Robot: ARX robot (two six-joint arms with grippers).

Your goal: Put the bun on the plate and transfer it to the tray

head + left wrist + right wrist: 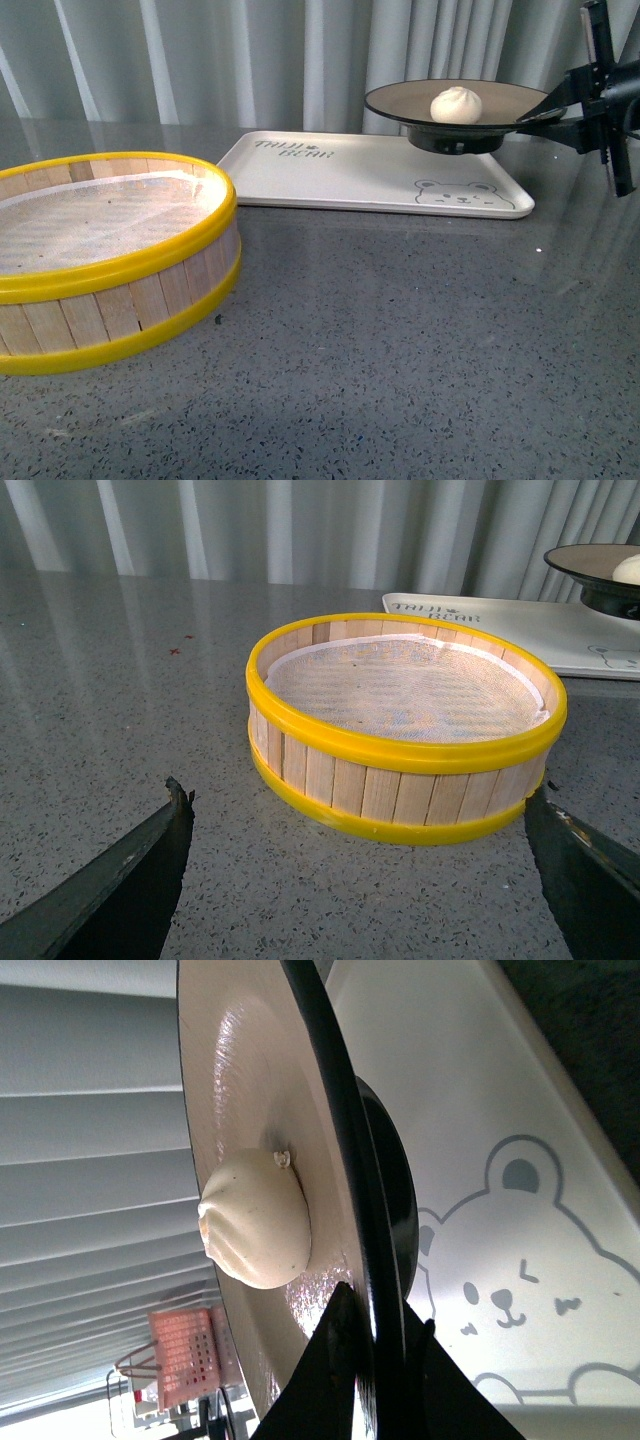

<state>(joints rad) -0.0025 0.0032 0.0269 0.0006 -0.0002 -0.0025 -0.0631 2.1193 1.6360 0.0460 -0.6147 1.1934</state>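
The white bun (pixel 456 104) sits in the middle of the beige plate (pixel 400 99) with the black rim. My right gripper (pixel 548 110) is shut on the plate's right rim and holds it level just above the right back part of the cream tray (pixel 330 175) with the bear face. In the right wrist view the bun (pixel 255 1220) lies on the plate (pixel 240 1080), the gripper (pixel 375 1335) pinches the rim, and the tray (pixel 480 1110) is below. My left gripper (pixel 360 825) is open and empty, low over the table in front of the steamer.
A round wooden steamer basket (pixel 100 255) with yellow rims stands at the front left; it also shows in the left wrist view (pixel 400 725). The grey speckled table (pixel 400 350) stretches in front of the tray. Curtains hang behind.
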